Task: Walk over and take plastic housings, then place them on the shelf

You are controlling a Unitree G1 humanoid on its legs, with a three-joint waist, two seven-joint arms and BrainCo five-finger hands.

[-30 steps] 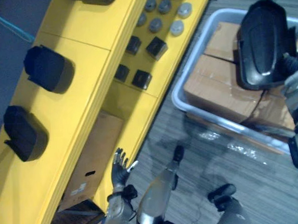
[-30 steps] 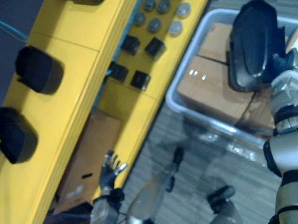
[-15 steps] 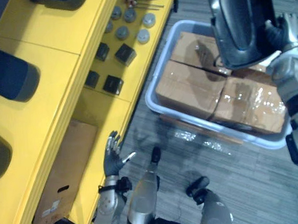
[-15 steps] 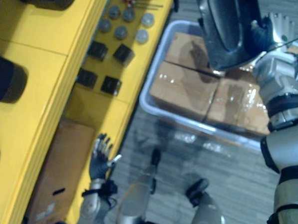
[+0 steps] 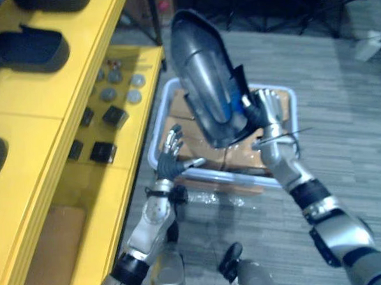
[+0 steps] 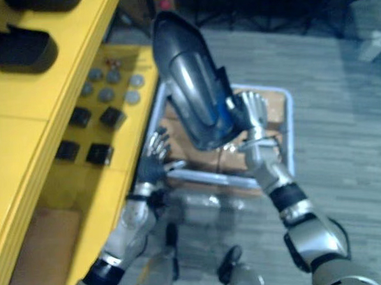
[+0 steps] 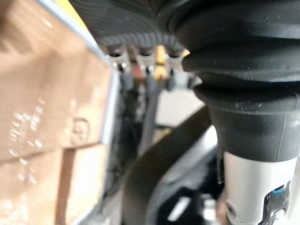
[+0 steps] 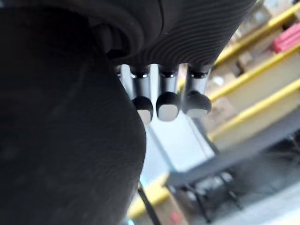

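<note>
Hanging above a grey bin point(image 5: 292, 102) of cardboard boxes point(image 5: 239, 158), a dark housing point(image 5: 203, 78) is pinched at its lower edge by the right hand point(image 5: 269, 113). The left hand point(image 5: 171, 159) is held with fingers spread (nothing in it) near the bin's rim. Another housing point(image 5: 29, 49) is seen on the yellow shelf point(image 5: 42, 118).

No text, number or sign can be read; the cardboard box point(image 7: 42, 93) in the left wrist view bears one faint mark, perhaps a packing symbol, too blurred to make out.
</note>
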